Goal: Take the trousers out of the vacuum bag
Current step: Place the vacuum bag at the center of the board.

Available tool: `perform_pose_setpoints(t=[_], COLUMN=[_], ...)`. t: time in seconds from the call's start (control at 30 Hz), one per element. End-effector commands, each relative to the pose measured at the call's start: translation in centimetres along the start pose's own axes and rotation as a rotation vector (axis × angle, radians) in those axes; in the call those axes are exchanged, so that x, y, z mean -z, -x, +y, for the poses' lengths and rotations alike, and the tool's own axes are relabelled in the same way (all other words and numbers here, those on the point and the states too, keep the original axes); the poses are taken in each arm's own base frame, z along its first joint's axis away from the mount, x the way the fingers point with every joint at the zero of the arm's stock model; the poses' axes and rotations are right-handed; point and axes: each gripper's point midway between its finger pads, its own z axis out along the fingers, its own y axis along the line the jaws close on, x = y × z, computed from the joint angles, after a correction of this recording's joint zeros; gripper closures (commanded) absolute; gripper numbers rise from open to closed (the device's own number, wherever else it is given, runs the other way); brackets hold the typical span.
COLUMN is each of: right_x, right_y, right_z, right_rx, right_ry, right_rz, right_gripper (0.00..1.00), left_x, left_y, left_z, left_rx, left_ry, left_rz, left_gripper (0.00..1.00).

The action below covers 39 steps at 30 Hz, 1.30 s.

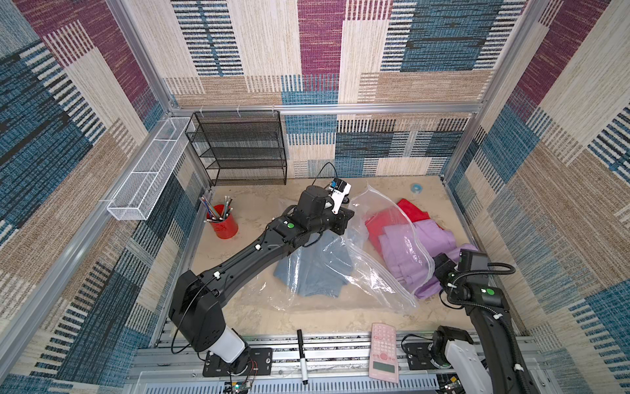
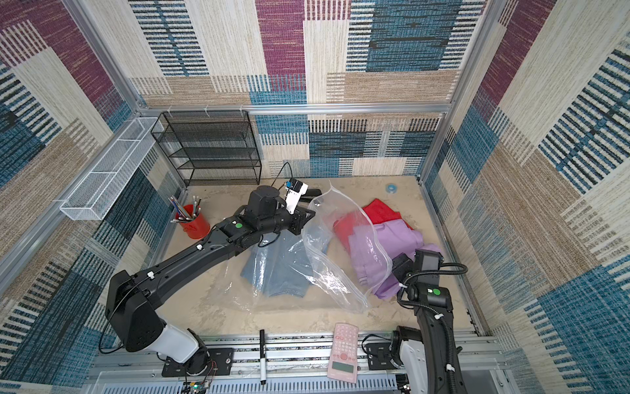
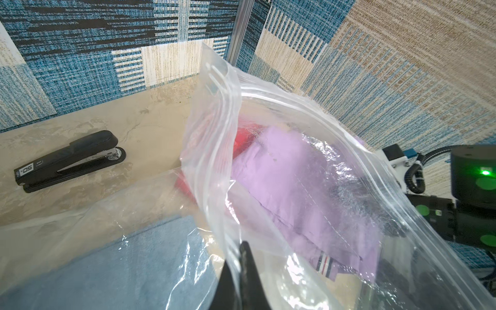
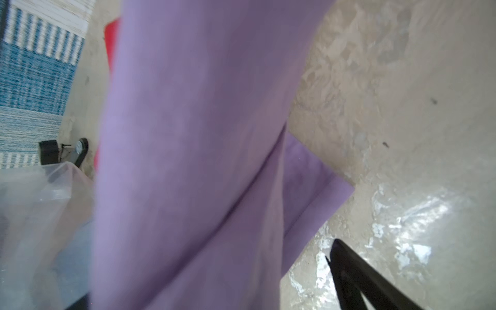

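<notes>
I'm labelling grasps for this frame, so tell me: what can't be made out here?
- Right gripper: top views, fingertips hidden behind bag and lilac trousers; right wrist view, cloth covers all but one finger.
- Left gripper: top views, hidden by left arm; left wrist view, cut off by the edge.
- Denim trousers: left arm covers part; inside or under bag, unclear.

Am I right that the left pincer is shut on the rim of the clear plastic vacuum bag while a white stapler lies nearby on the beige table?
Not quite: the left wrist view shows a black stapler, not a white one. Otherwise yes: the left pincer is shut on the rim of the clear plastic vacuum bag, with the stapler nearby on the beige table.
</notes>
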Motion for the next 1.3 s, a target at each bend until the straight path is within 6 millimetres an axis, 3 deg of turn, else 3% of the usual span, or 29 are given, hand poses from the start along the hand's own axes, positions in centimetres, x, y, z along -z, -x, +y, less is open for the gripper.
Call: perform_pose_setpoints(t=[0.0,0.07,0.13,0.17,0.27,0.37,0.5,0.73,0.77,0.8,0.87,0.97,1.03,1.17,1.27], right_x=[1.2,2.2,4.2,4.9,4.3,3.9,2.2,1.0,0.9,0.7,0.4,0.2,0.6,0.5,0.1], right_y=[2.7,4.3,5.2,5.8,6.7,5.8,4.5,3.1,2.9,2.8,2.6,2.5,2.7,2.6,2.2], right_z=[3.2,3.5,6.7,7.4,6.0,7.0,5.7,3.7,3.5,3.3,2.8,2.2,2.2,2.0,1.6], right_rx=[0.035,0.066,0.115,0.135,0.161,0.146,0.096,0.01,0.006,0.002,-0.003,0.001,0.005,0.004,-0.005], right_ry=[0.138,0.143,0.278,0.305,0.214,0.289,0.302,0.324,0.329,0.324,0.306,0.278,0.287,0.289,0.287], right_rz=[-0.127,-0.219,-0.248,-0.278,-0.327,-0.284,-0.262,-0.285,-0.286,-0.284,-0.281,-0.284,-0.307,-0.315,-0.304], right_gripper=[0.01,0.01,0.0,0.01,0.01,0.01,0.01,0.0,0.01,0.01,0.0,0.01,0.01,0.01,0.01], left_x=[0.0,-0.1,-0.2,-0.3,-0.6,-1.1,-2.2,-7.0,-7.8,-8.5,-9.7,-9.3,-7.6,-2.6,0.5], left_y=[1.2,1.3,1.2,1.2,1.1,0.7,0.3,-2.5,-3.1,-3.6,-4.2,-3.1,-0.9,3.9,5.6], left_z=[-0.4,-0.3,-0.3,-0.3,-0.3,-0.3,-0.8,-3.0,-3.3,-3.7,-4.2,-4.5,-5.0,-6.3,-6.7], left_rx=[0.014,0.014,0.015,0.016,0.021,0.02,0.036,0.093,0.101,0.109,0.141,0.15,0.123,0.06,0.062], left_ry=[-0.019,-0.018,-0.019,-0.02,-0.024,-0.031,-0.068,-0.161,-0.168,-0.185,-0.212,-0.216,-0.213,-0.215,-0.215], left_rz=[-0.038,-0.041,-0.031,-0.026,-0.025,0.006,0.036,0.143,0.159,0.168,0.187,0.149,0.075,-0.1,-0.219], left_gripper=[1.0,1.0,1.0,1.0,1.0,1.0,1.0,1.0,0.97,0.87,0.5,0.15,0.07,0.02,0.0])
